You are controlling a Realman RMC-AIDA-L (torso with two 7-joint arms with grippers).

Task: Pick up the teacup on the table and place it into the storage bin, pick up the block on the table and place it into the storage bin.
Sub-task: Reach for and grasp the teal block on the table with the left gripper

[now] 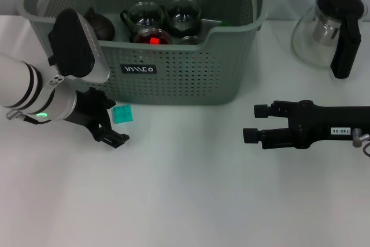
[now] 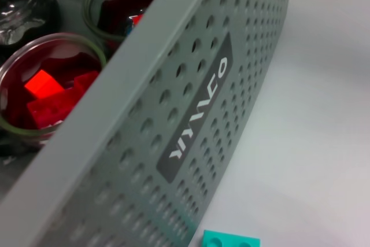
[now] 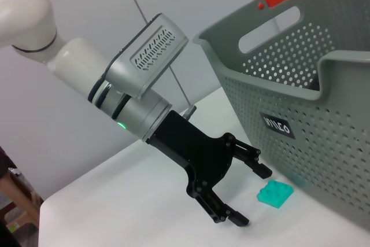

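Observation:
The grey-green storage bin (image 1: 191,79) stands at the back of the table, its logo label facing me. Inside it stand glass teacups (image 1: 144,15); one teacup (image 2: 49,91) holds red blocks. No teacup shows on the table itself. A small teal block (image 1: 122,114) lies on the table just in front of the bin's wall (image 2: 191,102). My left gripper (image 1: 117,122) is open and low beside the block, which sits just beyond its fingertips in the right wrist view, block (image 3: 274,192), gripper (image 3: 252,196). My right gripper (image 1: 255,122) hovers open and empty at the right.
A glass pitcher with a black lid and handle (image 1: 332,27) stands at the back right. A dark teapot (image 1: 98,24) sits in the bin's left corner. White table surface stretches across the front.

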